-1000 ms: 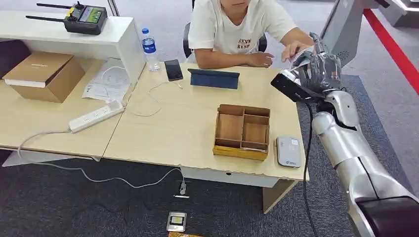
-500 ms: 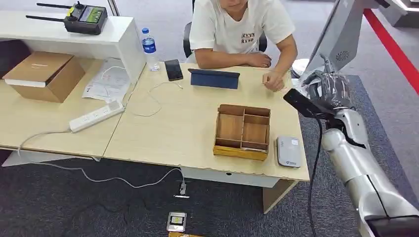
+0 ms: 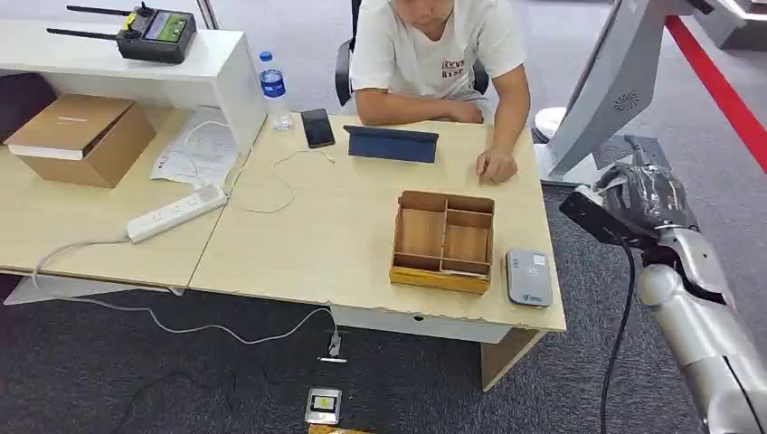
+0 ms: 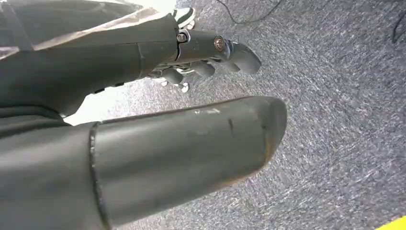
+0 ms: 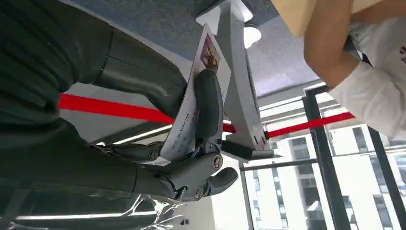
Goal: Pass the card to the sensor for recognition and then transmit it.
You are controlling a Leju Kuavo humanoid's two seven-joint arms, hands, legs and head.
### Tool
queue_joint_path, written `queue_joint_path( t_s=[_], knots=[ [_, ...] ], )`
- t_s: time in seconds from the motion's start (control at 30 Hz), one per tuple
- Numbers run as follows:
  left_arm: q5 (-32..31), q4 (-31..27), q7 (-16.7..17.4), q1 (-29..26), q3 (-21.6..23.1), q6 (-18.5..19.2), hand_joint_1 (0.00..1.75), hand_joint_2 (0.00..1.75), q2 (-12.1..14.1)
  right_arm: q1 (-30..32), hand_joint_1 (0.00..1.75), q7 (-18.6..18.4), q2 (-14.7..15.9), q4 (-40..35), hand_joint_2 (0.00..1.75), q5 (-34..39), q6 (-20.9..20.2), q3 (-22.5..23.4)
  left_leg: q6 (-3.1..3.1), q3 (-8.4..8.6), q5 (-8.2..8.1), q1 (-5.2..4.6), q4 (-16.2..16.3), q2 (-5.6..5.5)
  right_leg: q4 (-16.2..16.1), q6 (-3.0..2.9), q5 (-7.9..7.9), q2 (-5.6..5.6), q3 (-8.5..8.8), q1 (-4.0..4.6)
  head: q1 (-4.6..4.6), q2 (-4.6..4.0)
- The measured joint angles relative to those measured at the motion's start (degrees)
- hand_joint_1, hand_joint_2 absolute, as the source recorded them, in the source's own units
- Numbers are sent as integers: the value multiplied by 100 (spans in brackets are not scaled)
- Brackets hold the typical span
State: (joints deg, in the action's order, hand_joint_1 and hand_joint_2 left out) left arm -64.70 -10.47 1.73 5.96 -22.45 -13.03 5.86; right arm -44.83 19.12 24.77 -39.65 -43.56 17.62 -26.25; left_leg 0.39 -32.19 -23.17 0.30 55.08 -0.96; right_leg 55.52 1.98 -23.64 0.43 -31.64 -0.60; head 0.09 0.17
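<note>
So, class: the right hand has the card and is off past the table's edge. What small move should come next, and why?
Probably swing the right hand back over the table toward the grey card reader beside the wooden tray. The card is pinched between thumb and a finger, the hand hangs above the carpet, clear of the table, and nothing lies on the reader.

Card held off the tabletop; sensor lying flat near its right front corner.

The card (image 5: pixel 191 112), pale with a small picture at one end and dark lettering, stands edge-on, pinched between thumb and finger of the right hand (image 5: pixel 191 143). The sensor (image 3: pixel 528 277), a flat grey rounded-corner reader with a small logo, rests on the tabletop (image 3: pixel 317 235) just beside the wooden compartment box (image 3: pixel 444 240), well apart from the card.
</note>
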Motion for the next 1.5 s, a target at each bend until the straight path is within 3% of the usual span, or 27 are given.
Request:
queue_joint_path(
  t_s=[0.37,1.0,1.5],
  knots=[
    [9,0,-41,4,-26,-52,0,0,0,701,175,-114,52,-96,175,35,-120,-53,0,-2,0,0,-1,0,0,0,0,0,0,1,0,0],
    [-83,0,-133,6,-26,-96,0,0,0,1111,175,-264,-345,-175,175,-11,-330,-302,-1,-2,0,0,-1,1,0,0,0,0,-1,1,0,2],
    [-127,0,-111,1,-24,-107,0,0,0,1364,175,-269,-422,-107,175,70,-249,-306,0,-3,0,0,-1,1,0,0,0,0,-2,1,0,0]
  ],
)
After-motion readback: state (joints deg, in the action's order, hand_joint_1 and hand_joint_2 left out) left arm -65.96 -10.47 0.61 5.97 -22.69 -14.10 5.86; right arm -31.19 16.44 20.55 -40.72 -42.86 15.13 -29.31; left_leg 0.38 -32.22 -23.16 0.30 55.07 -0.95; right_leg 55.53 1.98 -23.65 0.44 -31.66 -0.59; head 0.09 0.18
